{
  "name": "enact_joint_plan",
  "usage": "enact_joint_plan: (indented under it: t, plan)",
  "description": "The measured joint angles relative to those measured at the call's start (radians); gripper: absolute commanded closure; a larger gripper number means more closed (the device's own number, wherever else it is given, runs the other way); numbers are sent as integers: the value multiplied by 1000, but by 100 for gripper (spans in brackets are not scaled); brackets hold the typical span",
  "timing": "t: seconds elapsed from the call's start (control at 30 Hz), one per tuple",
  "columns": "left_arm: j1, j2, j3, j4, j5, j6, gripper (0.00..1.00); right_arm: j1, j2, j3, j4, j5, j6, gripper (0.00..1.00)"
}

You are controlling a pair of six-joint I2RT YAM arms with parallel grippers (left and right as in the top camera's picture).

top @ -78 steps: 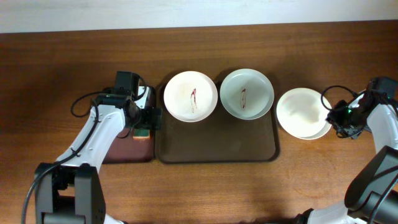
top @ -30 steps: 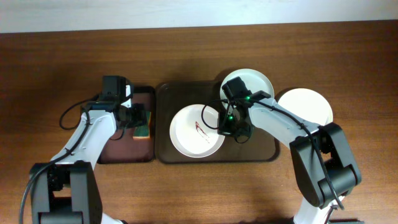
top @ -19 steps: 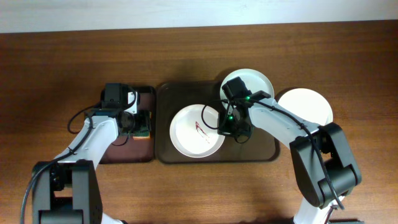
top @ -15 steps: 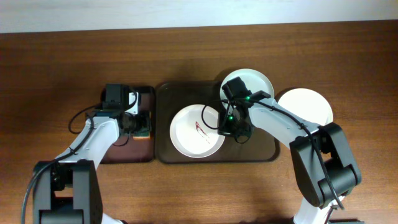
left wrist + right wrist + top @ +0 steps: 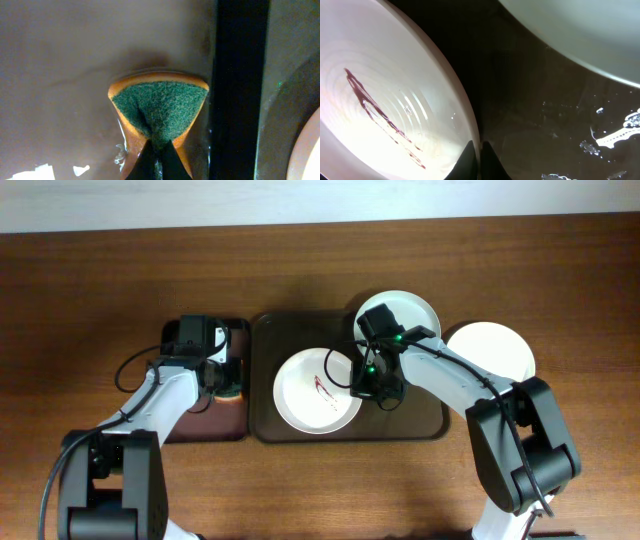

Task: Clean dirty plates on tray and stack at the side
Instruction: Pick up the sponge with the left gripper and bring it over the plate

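On the dark brown tray (image 5: 420,422) lies a white plate (image 5: 312,395) with a dark red smear. My right gripper (image 5: 363,385) is shut on its right rim, and the right wrist view shows the fingers pinching that edge (image 5: 479,147) of the smeared plate (image 5: 385,110). A second plate (image 5: 410,315) sits at the tray's back right, partly under the right arm. A clean white plate (image 5: 492,350) rests on the table to the right of the tray. My left gripper (image 5: 159,150) is shut on a green-topped orange sponge (image 5: 159,110), squeezing it to a wedge.
The sponge (image 5: 233,393) lies on a narrow reddish-brown tray (image 5: 200,425) with a black rim (image 5: 237,90), just left of the big tray. Arm cables loop over the wooden table (image 5: 100,300) at the left.
The left gripper has dropped onto the sponge and shut on it, and that arm has shifted slightly right. The right gripper has moved left and shut on the smeared plate's rim.
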Motion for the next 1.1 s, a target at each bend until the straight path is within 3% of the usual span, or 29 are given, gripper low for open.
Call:
enact_joint_plan:
  t: [0.1, 0.27, 0.57, 1.1]
  plan:
    - [0, -44, 0, -25, -4, 0, 100, 0, 0, 0, 0, 0, 0, 96]
    - [0, -336, -1, -24, -8, 0, 100, 0, 0, 0, 0, 0, 0, 96]
    - [0, -537, -1, 86, -19, 0, 100, 0, 0, 0, 0, 0, 0, 96]
    - [0, -584, -1, 88, -19, 0, 100, 0, 0, 0, 0, 0, 0, 96]
